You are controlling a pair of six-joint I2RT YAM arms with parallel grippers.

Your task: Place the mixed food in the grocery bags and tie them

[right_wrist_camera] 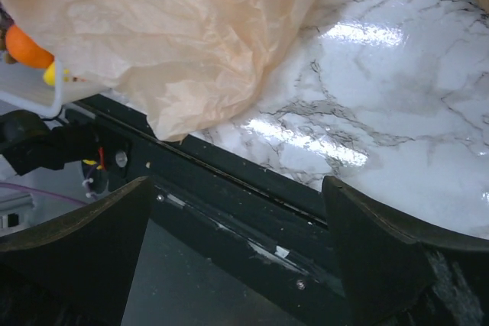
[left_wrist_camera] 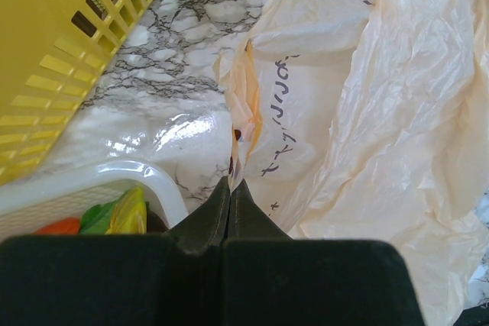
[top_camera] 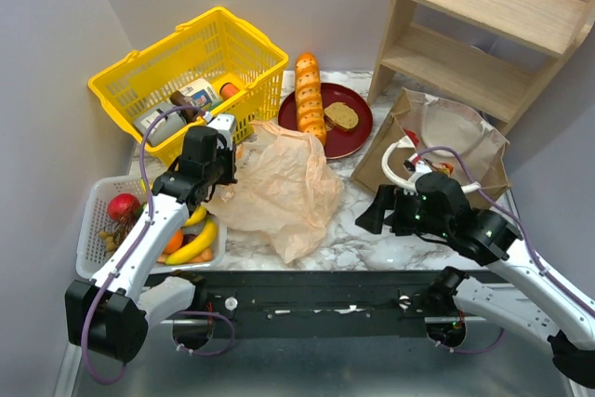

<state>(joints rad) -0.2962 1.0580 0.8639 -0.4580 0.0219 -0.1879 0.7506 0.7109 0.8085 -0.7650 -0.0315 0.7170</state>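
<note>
Grey walls [top_camera: 56,25], marble tbl [top_camera: 363,239], wood shelf [top_camera: 483,16] rt.

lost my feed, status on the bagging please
Left gripper shut at edge of plastic bag, hold unclear. Right gripper open, empty. Banana in white tray, unbagged. Nothing seen blocking.

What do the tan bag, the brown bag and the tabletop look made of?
The tan bag looks like thin plastic film: translucent, finely crinkled, faintly glossy. The brown bag seems stiff woven jute, holding flat walls and creased edges, with white rope-like handles. The tabletop looks like polished marble or marble-print laminate: grey veins, bright glare; unclear which.
</note>
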